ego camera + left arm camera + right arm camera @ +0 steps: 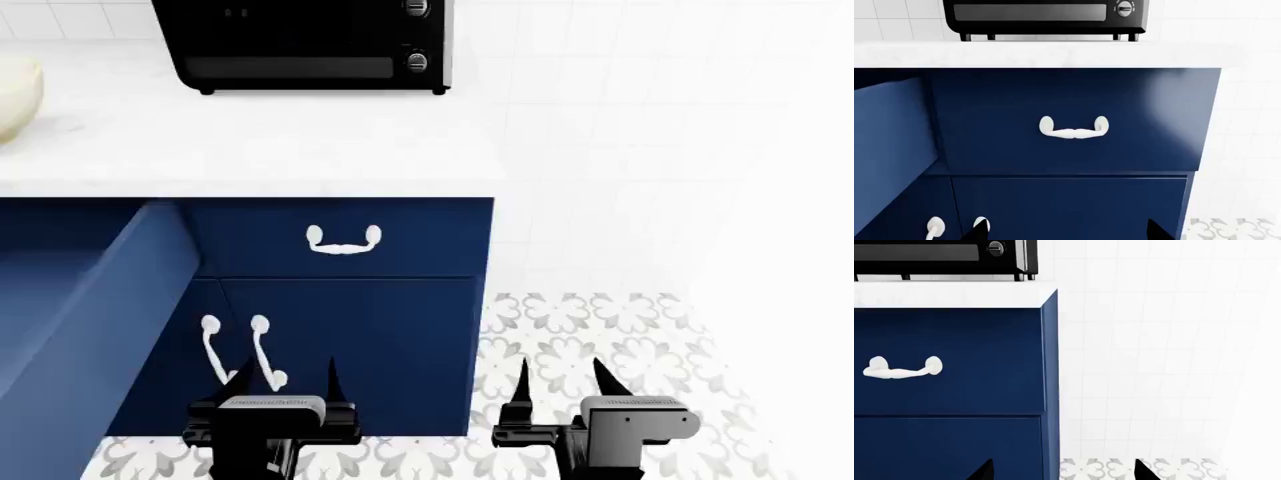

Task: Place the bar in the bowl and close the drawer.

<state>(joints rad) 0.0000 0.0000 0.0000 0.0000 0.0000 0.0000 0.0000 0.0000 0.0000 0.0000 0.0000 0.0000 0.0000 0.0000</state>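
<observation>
Far left in head view, the bowl (16, 97) sits on the counter (267, 150), only its edge in frame. Below it the drawer (94, 300) is pulled out, so closing isn't done yet. The bar isn't visible in any view; can't tell where it is. Left gripper (283, 378) w/ fingers spread, empty, low by the cabinet doors (374, 350). Right gripper (561, 378) also spread, empty, over the floor tiles (627, 330). Both steps look pending.
</observation>
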